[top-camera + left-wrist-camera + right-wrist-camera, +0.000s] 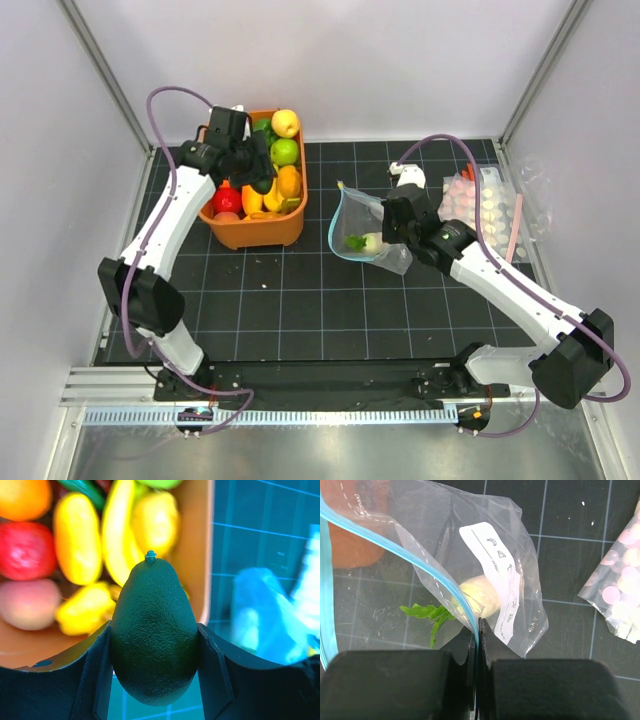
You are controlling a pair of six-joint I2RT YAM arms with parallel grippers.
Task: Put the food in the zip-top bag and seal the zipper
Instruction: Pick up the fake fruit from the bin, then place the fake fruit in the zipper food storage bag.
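While the left gripper [156, 667] hangs above the orange basket [262, 236], its jaws are clamped on a dark green avocado [154, 625]. One jaw presses each flank, and the stem nub points away from the wrist. The fruit is clear of the other pieces below it.

Basket: stands at the far left of the table [300, 300]. Contents seen from above:
- a green apple [285, 151]
- a pale yellow fruit [286, 122] at the far end
- an orange piece [289, 181]
- a red piece [227, 197]
- several yellow pieces, clearer in the left wrist view

Zip-top bag [362, 212]: lies right of the basket, near the middle of the table, close to the basket but not touching it. The mouth gapes. The teal zipper [415, 560] shows as two separate strips in the right wrist view, one running along the left edge and the other running diagonally down to the jaws.

Right gripper [479, 640]: jaws pressed together, pinching that diagonal zipper strip at one lip of the bag.

Bag contents: one white radish [481, 596] with green leaves, low in the pouch just beyond the jaws. A white printed label on the bag wall partly covers it. Cannot tell whether the bag's underside rests on the table.

Pink-dotted packs [470, 198]: at the far right, apart from the bag.
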